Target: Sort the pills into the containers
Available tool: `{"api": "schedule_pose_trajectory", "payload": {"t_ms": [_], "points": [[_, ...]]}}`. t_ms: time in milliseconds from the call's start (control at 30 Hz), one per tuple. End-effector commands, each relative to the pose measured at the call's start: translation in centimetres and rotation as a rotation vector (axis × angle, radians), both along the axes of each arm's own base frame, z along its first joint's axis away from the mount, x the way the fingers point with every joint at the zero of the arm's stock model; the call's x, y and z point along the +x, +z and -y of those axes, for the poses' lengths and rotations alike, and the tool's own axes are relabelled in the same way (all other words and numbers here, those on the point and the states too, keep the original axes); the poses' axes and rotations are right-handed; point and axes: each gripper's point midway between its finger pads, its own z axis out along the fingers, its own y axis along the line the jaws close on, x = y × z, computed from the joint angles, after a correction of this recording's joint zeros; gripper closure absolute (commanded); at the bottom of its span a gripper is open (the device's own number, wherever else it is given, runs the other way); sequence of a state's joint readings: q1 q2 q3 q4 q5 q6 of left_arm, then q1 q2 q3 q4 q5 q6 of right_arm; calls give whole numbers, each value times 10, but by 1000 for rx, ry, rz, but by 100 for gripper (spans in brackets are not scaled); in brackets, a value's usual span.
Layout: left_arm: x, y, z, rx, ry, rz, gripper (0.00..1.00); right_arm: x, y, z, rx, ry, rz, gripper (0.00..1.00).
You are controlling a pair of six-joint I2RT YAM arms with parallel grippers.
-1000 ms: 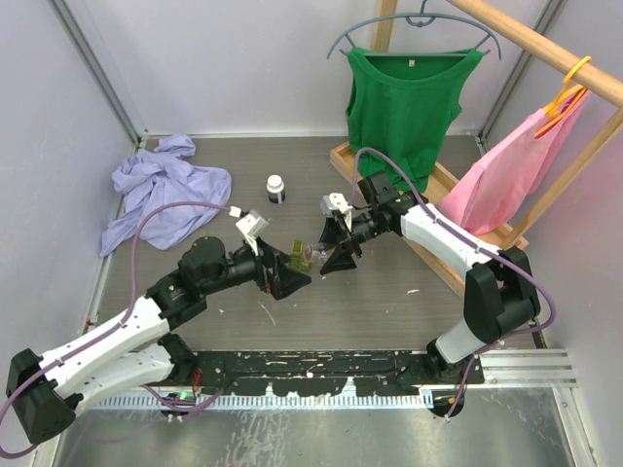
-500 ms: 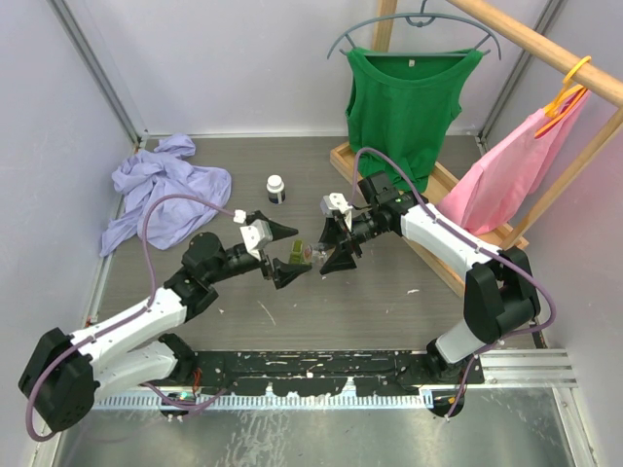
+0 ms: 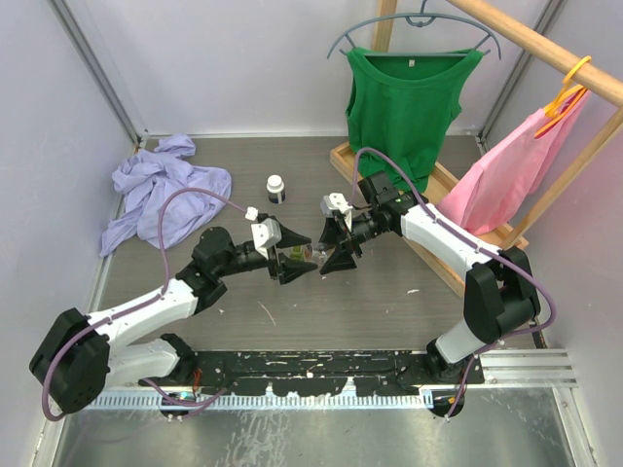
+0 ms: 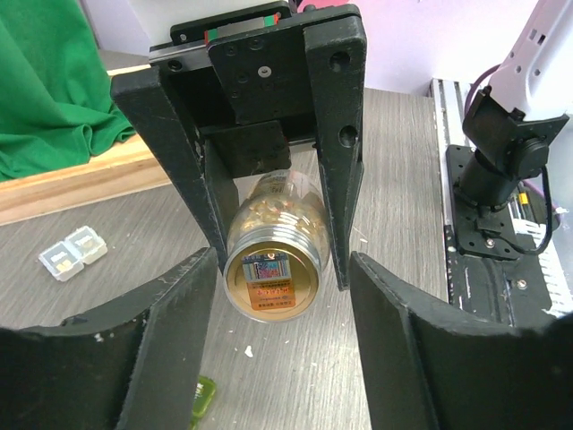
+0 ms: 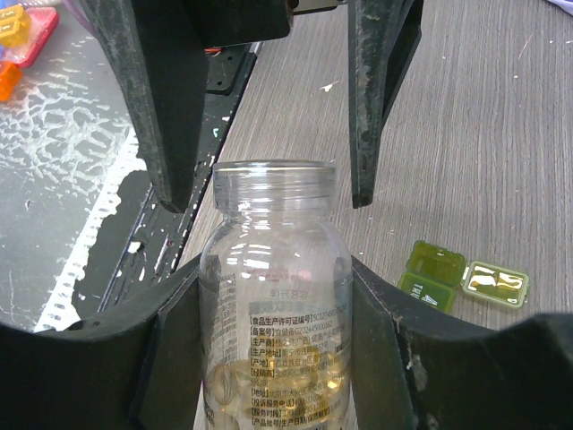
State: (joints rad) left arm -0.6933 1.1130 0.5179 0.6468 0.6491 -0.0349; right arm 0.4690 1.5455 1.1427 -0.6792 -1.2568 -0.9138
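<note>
Right wrist view: right hand (image 5: pixel 273 287) pinches bottle (image 5: pixel 276 349), mouth toward spread left hand (image 5: pixel 269 184).

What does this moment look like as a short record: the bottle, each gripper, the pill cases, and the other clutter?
bottle: clear pill bottle, capped, yellowish pills inside
right gripper: shut on the clear pill bottle's body
left gripper: open, fingers on either side of the bottle's mouth end, gaps on both sides
olive green pill case: on the table, lid looks open
clear pill case: on the table, away from both grippers
clutter: small white bottle, lavender cloth, green top on a hanger
</note>
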Motion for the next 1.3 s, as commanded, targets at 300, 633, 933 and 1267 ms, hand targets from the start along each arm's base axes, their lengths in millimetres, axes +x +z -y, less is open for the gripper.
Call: {"api": "schedule_pose_trajectory", "payload": {"t_ms": [300,633,933,1267], "points": [[4,30,2,-58,5,71,53,1,15,-2,39,10,39,99],[8,32,-1,-95,82,-206,100,3,15,-1,36,6,46,99],[18,8,-22,-237,449,-1063,100,3,14,-2,33,6,40,99],[16,18,-34,-348,567,-1269,100,2,15,-2,37,8,35,99]]}}
